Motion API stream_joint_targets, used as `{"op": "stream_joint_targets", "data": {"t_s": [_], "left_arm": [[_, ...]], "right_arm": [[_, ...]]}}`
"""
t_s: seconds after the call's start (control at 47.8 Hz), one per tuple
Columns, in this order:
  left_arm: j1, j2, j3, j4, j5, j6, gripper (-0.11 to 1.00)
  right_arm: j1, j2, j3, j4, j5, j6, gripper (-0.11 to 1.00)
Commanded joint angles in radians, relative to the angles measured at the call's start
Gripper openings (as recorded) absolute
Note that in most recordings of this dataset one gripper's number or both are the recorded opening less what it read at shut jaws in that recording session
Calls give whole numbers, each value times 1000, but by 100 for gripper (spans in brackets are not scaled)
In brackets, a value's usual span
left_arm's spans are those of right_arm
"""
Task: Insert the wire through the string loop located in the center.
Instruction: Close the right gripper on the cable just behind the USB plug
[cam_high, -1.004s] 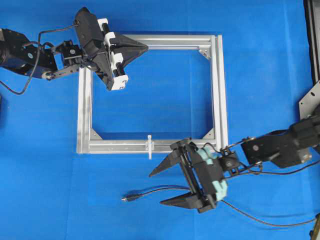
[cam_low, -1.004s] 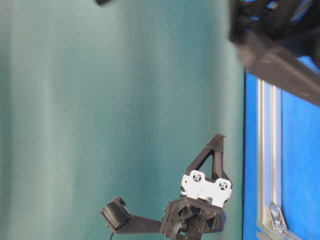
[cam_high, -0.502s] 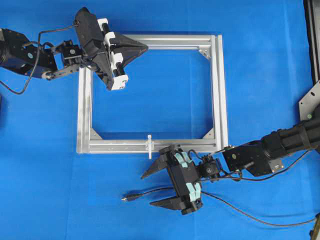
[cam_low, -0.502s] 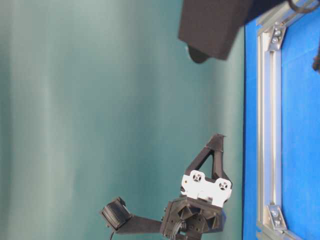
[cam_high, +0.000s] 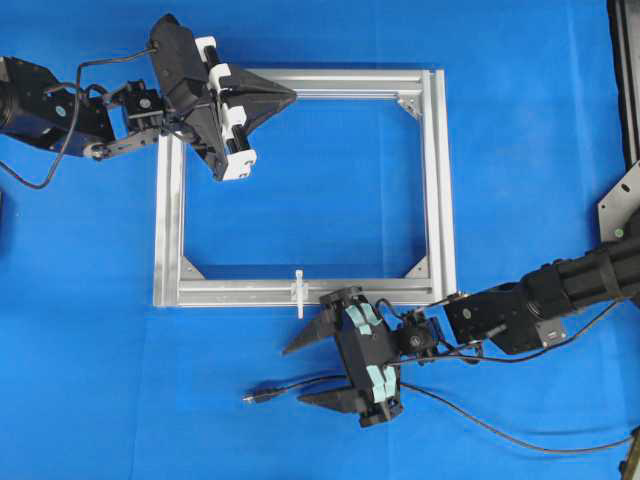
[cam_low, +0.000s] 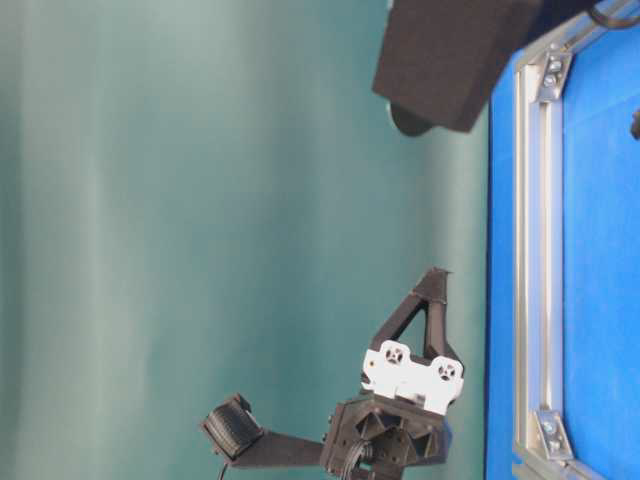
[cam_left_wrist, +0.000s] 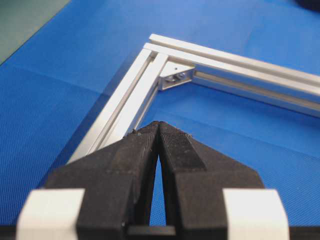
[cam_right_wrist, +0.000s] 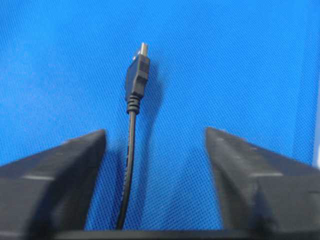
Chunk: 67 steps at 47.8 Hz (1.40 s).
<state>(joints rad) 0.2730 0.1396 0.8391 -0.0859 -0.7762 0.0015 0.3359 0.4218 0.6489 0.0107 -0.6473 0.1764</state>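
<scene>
Right gripper (cam_high: 303, 372) sits low over the blue mat, jaws parted, straddling the wire (cam_right_wrist: 129, 165) without touching it. The plug (cam_high: 256, 396) points away from the gripper, just below the aluminium frame (cam_high: 436, 180). The string loop (cam_high: 298, 291) crosses the bottom rail. Left gripper (cam_high: 292, 95), jaws pressed together and empty, hovers above the top rail.

The wire (cam_high: 470, 418) runs off the tabletop's right edge; the string loop (cam_high: 298, 291) is too small to resolve.
</scene>
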Motion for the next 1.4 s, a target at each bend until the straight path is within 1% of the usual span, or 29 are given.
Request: {"op": "stream_joint_targets", "data": {"t_s": [0.0, 0.125, 0.188, 0.251, 0.669, 0.983, 1.15, 1.275, 1.38], "left_arm": [[-2, -29, -9, 3, -5, 2, 0], [-2, -29, -11, 3, -5, 2, 0], [-2, -28, -11, 3, -5, 2, 0], [-2, -28, -11, 3, -5, 2, 0], [-2, -29, -12, 3, -5, 2, 0], [-5, -28, -14, 5, -5, 2, 0], [-6, -29, -14, 3, -5, 2, 0], [-6, -29, -15, 3, -5, 2, 0], [-6, -29, -18, 3, -6, 2, 0]], "right_arm": [[2, -15, -8, 0, 3, 2, 48], [3, -15, -5, 0, 12, 0, 15], [3, -15, -5, 0, 14, -2, 4], [5, -15, -5, 0, 14, -2, -2], [5, -28, -5, -2, 23, 5, -3], [5, -112, -6, -2, 87, -3, -3], [5, -189, -11, -3, 158, -6, -3], [6, -249, -9, -17, 206, -8, -3], [6, -268, -11, -25, 222, -8, -3]]}}
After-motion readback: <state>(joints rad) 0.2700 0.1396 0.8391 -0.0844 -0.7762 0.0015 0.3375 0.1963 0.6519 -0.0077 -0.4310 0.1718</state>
